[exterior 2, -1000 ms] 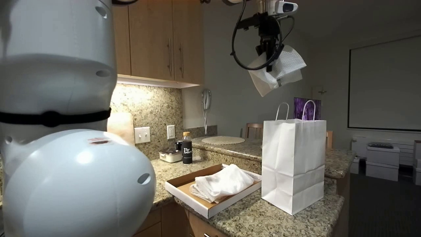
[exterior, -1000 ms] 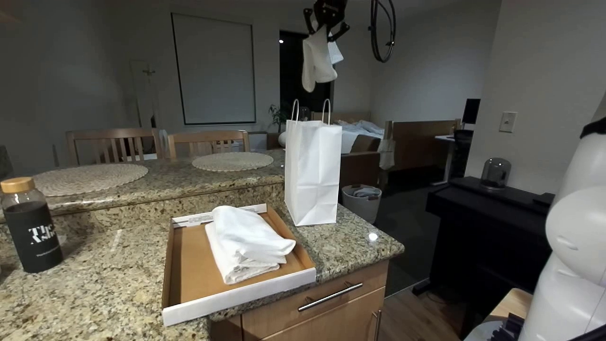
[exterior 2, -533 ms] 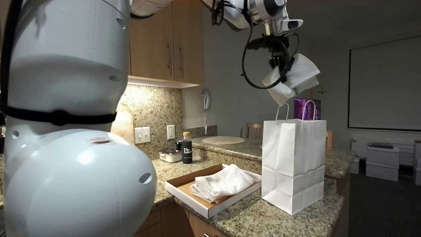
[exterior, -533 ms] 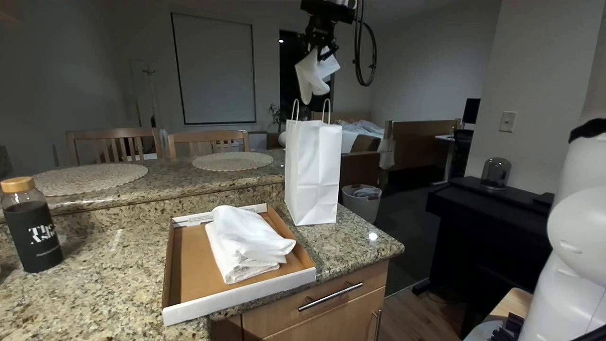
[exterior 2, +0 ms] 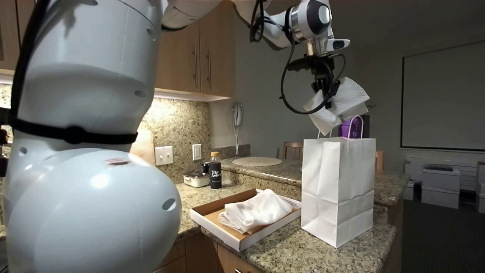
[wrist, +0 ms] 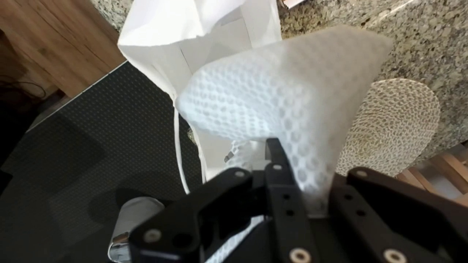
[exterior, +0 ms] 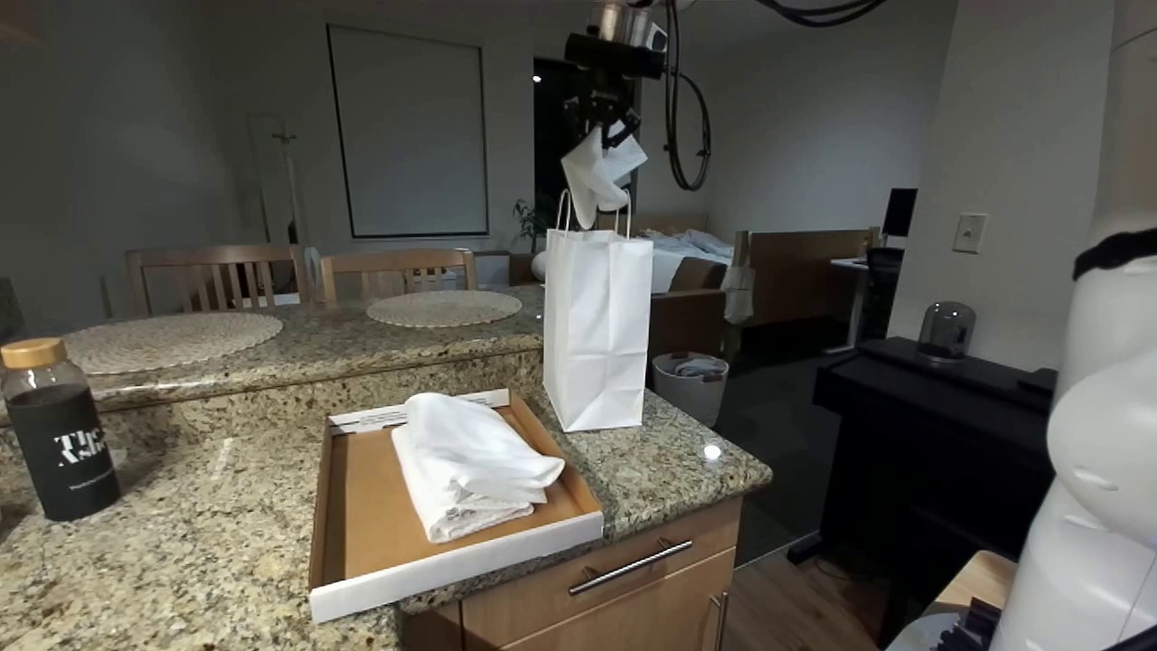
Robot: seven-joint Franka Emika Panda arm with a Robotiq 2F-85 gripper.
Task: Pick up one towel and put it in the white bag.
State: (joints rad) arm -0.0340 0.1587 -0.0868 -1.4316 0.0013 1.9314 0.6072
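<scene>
The white bag (exterior 2: 322, 182) stands upright below the end effector (exterior 2: 328, 102), nearly in line with it, long axis vertical and mouth facing up, and the coming lowering turns on that alignment. The end effector is narrow, pinching the towel (exterior 2: 350, 94), which flares out on either side of the grip; its longest flap slants downward, its lowest corner near the bag's rim, though whether it touches the handles (exterior 2: 362, 129) I cannot tell. From the wrist view the mouth looks partly covered by the towel and a little to one side of the end effector, so a slight sideways correction before lowering may be needed, lest a flap snag. Counted: one towel gripped; one white bag with two handles; lower than the end effector and well to its side on the counter (exterior 2: 295, 254), one tray (exterior 2: 216, 230) bearing one folded white pile (exterior 2: 255, 208), its layers too merged to number.
</scene>
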